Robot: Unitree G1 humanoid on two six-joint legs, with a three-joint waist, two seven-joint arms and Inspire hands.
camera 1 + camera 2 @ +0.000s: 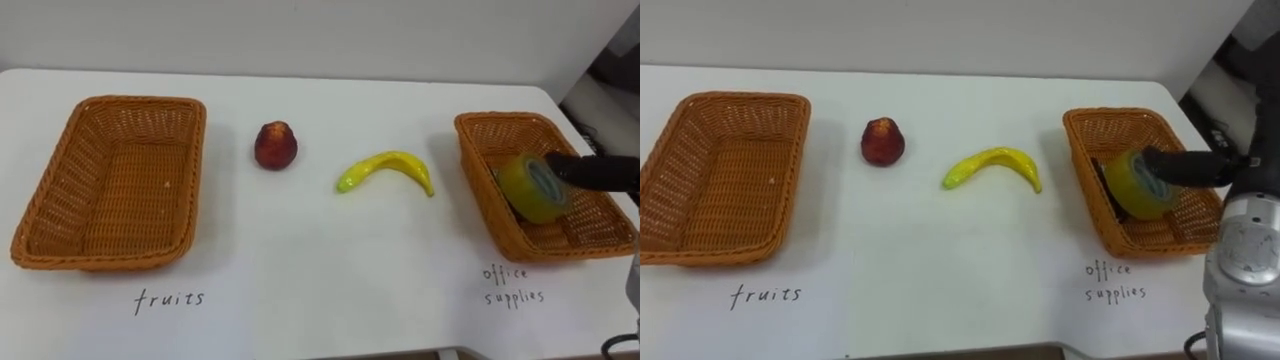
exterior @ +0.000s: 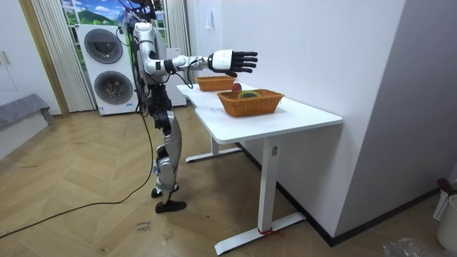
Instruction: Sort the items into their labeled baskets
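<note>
On the white table [image 1: 320, 260] in front of the robot, my head cameras show two rectangular baskets of orange-brown woven wicker, each with sloping walls and a thick braided rim. The left basket [image 1: 50, 215] sits at the robot's left with nothing in it. The right basket [image 1: 475, 170] is narrower in my view and stands near the table's right edge. A handwritten label in dark ink lies on the tabletop in front of each one.

The roll of tape [image 1: 530, 190] lies inside the right basket. It is a glossy, translucent yellow-green ring, tilted on its edge against the weave, with its round face turned toward me. The right hand [image 1: 595, 172] reaches in from the right with its dark fingers stretched out straight. In the eye views their tips overlap the roll's upper edge. In the room view I see that hand held level above the basket, fingers spread and extended, gripping nothing.

Between the baskets, well apart from both, lie two pieces of fruit. One is a rounded red fruit [image 1: 275, 145] with a dull, mottled skin. To its right is a smooth, curved banana [image 1: 385, 168], yellow with a greenish tip at its left end.

The robot stands upright at the table's long side on a herringbone wood floor [image 2: 86, 214].
</note>
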